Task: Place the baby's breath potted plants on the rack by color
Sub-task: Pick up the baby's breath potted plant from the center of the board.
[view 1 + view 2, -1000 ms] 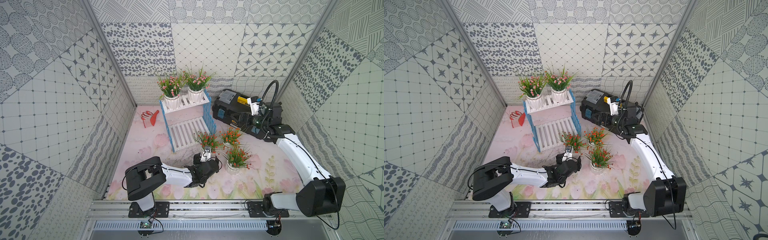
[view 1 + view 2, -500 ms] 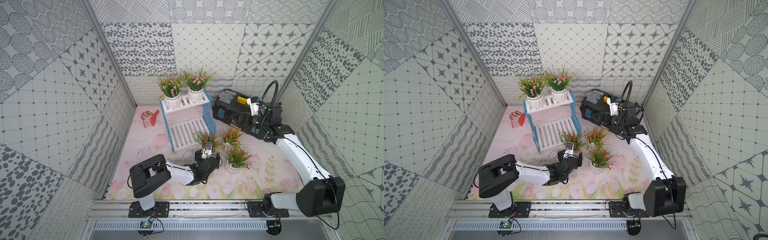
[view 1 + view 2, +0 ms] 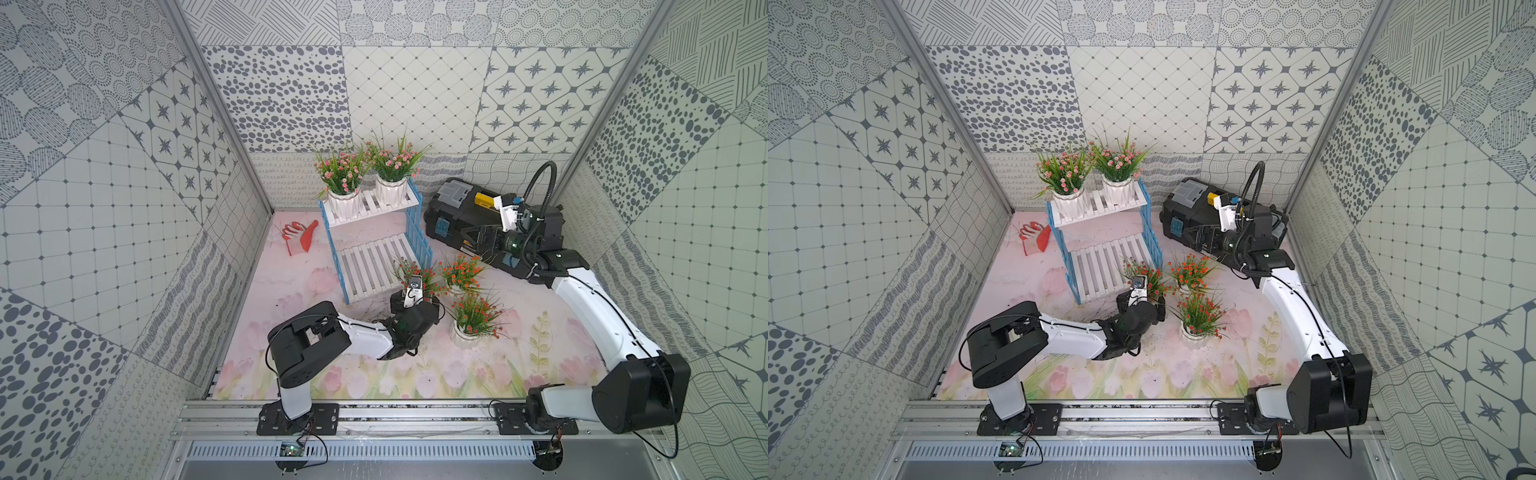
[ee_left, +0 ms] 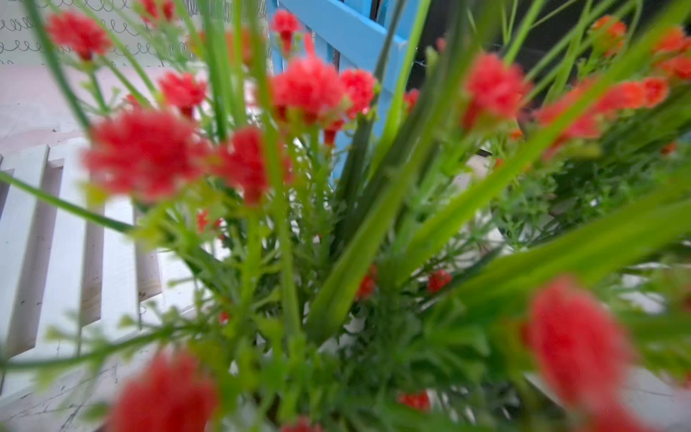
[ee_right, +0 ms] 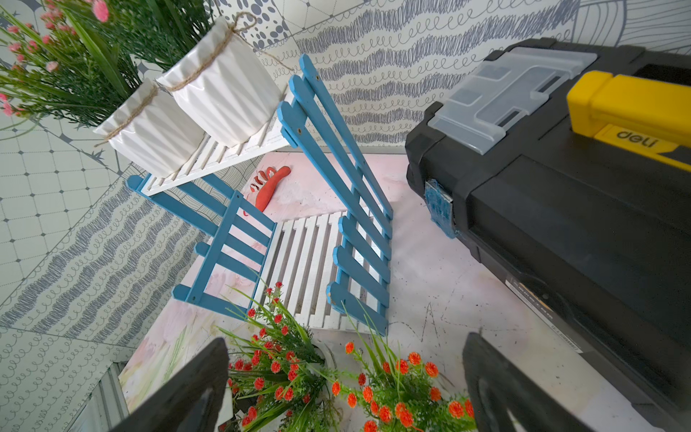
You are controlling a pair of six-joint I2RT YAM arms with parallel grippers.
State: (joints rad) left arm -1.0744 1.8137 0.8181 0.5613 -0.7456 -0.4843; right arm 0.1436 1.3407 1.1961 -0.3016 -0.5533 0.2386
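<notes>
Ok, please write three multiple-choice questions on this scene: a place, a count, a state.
1. Where on the rack do the pink plants stand? A) top shelf B) lower shelf C) neither shelf
2. How many orange-red plants are off the rack? A) two B) three C) five
3. The right gripper is: A) shut on a pink plant B) open and empty C) shut on an orange-red plant
1A: both stand on the upper slats. 2B: three show in front of it. 3B: its jaws stand wide apart, nothing between.
</notes>
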